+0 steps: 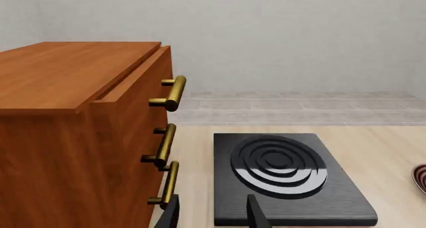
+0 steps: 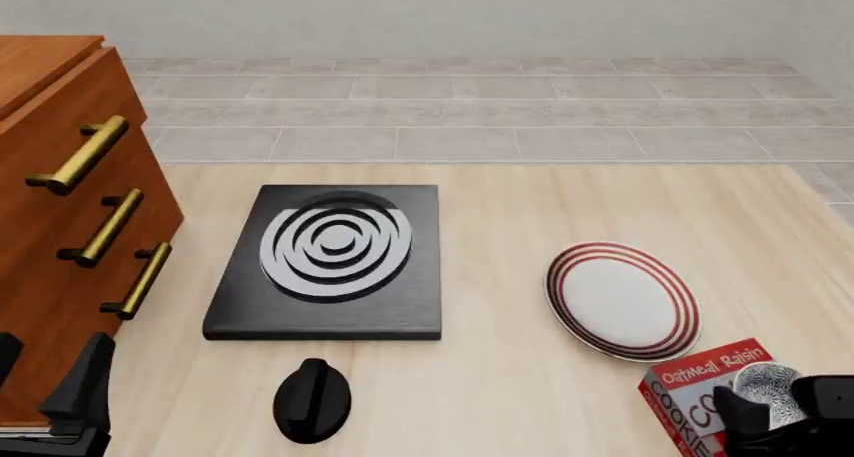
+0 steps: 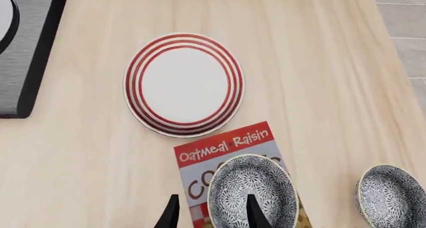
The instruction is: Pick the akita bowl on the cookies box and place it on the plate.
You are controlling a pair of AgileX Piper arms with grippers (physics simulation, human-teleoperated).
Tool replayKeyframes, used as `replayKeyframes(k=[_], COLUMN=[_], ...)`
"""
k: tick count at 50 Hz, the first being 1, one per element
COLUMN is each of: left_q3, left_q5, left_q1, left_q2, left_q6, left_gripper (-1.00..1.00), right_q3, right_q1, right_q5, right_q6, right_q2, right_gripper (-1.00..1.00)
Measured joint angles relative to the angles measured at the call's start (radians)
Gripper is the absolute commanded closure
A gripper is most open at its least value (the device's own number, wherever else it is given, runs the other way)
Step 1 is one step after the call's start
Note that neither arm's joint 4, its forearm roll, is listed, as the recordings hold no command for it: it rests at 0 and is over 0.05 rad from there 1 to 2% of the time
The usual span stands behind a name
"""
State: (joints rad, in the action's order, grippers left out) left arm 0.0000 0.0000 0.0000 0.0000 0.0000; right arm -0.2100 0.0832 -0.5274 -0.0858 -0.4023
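Note:
The akita bowl, speckled grey and white inside, sits on the red cookies box near the table's front right corner. In the front view the bowl shows on the box, just in front of the plate. The plate is white with red rings and has nothing on it. My right gripper is open just above the bowl, one finger over its inside and one outside its rim. My left gripper is open and holds nothing, low at the front left beside the cabinet.
A wooden cabinet with brass handles fills the left side. A black slab with grey rings lies mid-table, with a black knob in front of it. A second speckled bowl stands on the table beside the box.

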Motion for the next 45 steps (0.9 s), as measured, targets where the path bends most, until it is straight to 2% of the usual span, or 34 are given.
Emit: replayKeyframes(k=[14,45], left_q3=[0.0,0.0], left_q5=[0.0,0.0], left_q1=[0.0,0.0], left_q2=[0.0,0.0], left_q6=[0.0,0.0], left_gripper=[-1.0,-1.0], right_q3=[0.031,0.111], right_q1=[0.008,0.0], right_q5=[0.052,0.238], right_q6=[0.007,0.041], right_q2=[-0.024,-0.148], right_gripper=[-1.0,-1.0])
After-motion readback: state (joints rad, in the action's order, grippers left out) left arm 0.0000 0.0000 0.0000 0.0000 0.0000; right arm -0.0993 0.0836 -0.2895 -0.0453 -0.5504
